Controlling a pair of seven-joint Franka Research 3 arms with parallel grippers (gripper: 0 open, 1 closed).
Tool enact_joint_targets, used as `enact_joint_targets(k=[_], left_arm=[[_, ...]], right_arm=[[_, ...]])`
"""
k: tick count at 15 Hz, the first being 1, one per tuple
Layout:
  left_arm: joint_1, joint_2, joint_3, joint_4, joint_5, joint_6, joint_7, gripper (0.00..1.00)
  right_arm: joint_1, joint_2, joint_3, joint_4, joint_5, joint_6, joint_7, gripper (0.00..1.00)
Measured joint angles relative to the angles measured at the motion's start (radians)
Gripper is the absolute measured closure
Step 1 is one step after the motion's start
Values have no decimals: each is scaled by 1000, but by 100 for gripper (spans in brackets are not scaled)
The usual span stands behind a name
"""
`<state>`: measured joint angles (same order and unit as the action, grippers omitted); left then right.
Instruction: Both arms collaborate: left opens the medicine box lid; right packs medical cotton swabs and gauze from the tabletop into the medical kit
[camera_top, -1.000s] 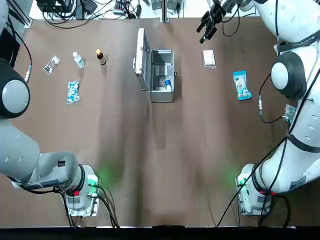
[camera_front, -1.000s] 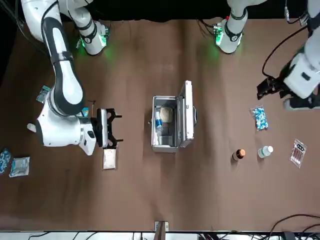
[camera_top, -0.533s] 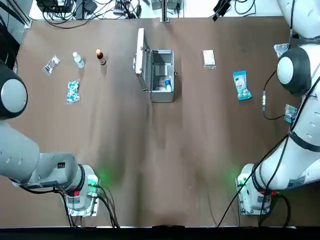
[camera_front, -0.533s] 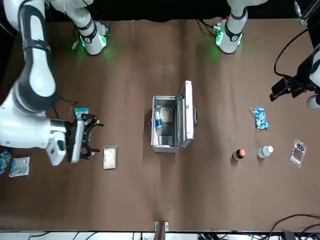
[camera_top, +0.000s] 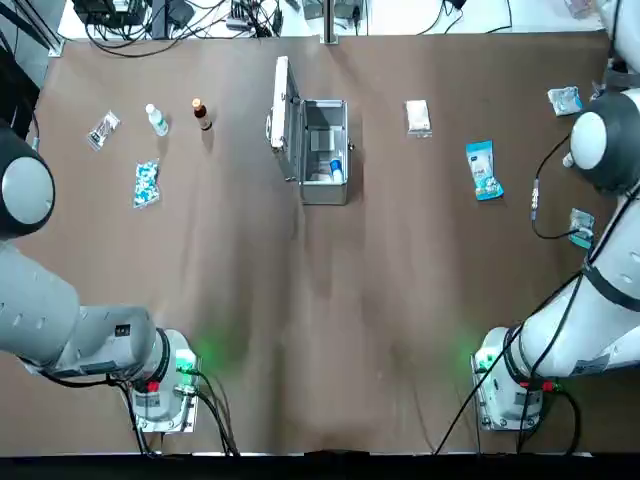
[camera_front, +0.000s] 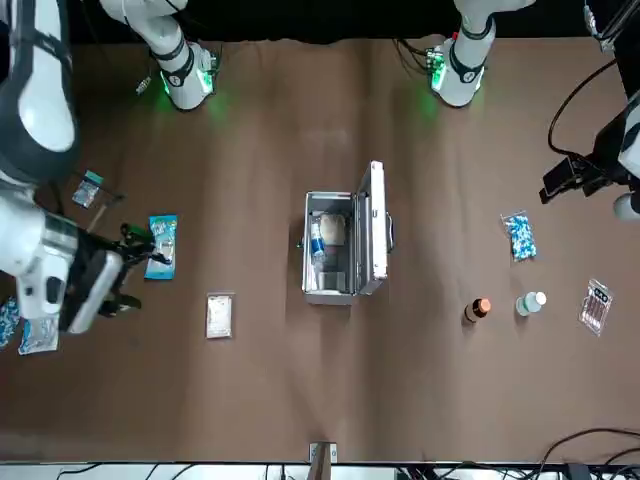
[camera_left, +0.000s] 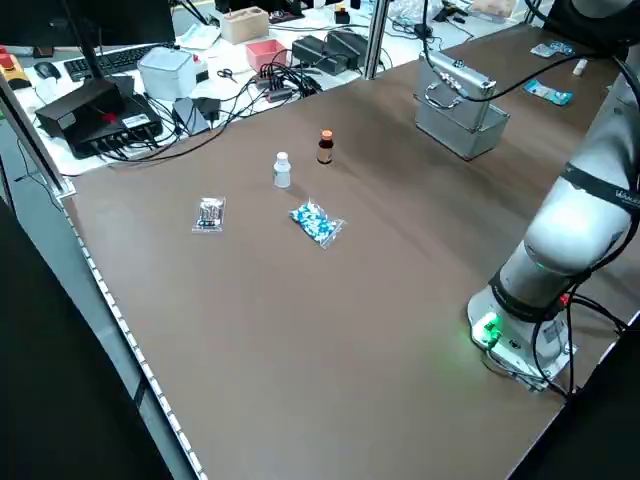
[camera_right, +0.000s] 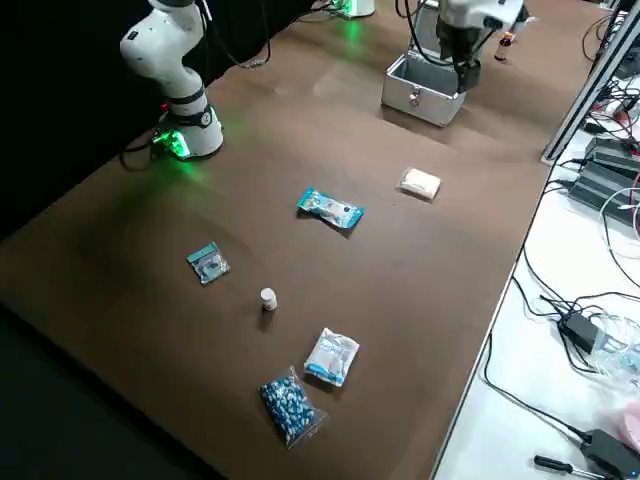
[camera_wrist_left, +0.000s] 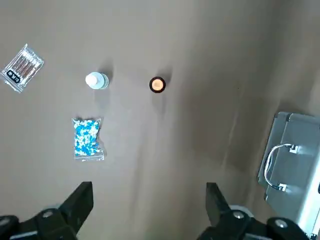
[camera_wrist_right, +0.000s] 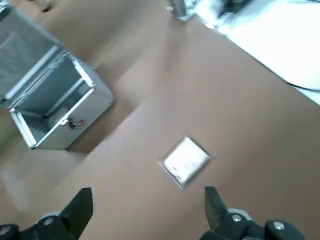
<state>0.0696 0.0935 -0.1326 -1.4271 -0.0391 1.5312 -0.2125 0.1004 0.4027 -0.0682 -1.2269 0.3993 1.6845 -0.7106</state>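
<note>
The silver medicine box (camera_top: 322, 152) stands open at the far middle of the table, its lid (camera_top: 283, 115) upright on the left. A small bottle and a pale bundle lie inside. The white gauze packet (camera_top: 418, 117) lies to its right, also seen in the right wrist view (camera_wrist_right: 186, 161). A blue-and-white packet (camera_top: 483, 170), seemingly the cotton swabs, lies further right. My right gripper (camera_front: 125, 268) hangs open and empty high above the right table side, away from the gauze. My left gripper (camera_wrist_left: 148, 187) is open and empty, raised over the left side.
On the left lie a brown bottle (camera_top: 202, 113), a white bottle (camera_top: 156, 119), a blue-white capsule bag (camera_top: 146, 183) and a clear packet of thin sticks (camera_top: 102, 129). Small packets (camera_top: 565, 98) sit near the right edge. Cables run behind the far edge.
My right gripper has swung away from beside the gauze toward the table's right side, still open. The left gripper drew back a little early on. Nothing on the table moved.
</note>
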Motion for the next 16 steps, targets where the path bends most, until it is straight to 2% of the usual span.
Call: enact_joint_targets(k=[2,4,6,8,11,16], left_arm=[[0,0,0,0,0,0,0,0],[-1,0,-2,0,0,1,0,0],[-1,0,-2,0,0,2,0,0],[-1,0,-2,0,0,9,0,0],[-1,0,-2,0,0,14,0,0],[-1,0,-2,0,0,16,0,0]], right_arm=[[-43,-25,-1,0,-32,-56,83,1],[-56,-42,1,1,-107,-83,215,1],[-37,-74,15,2,-212,-88,389,1],[4,-111,22,3,-266,-112,520,1],[23,-134,21,0,-286,-165,624,1],[12,-131,13,-49,-306,-172,701,1]])
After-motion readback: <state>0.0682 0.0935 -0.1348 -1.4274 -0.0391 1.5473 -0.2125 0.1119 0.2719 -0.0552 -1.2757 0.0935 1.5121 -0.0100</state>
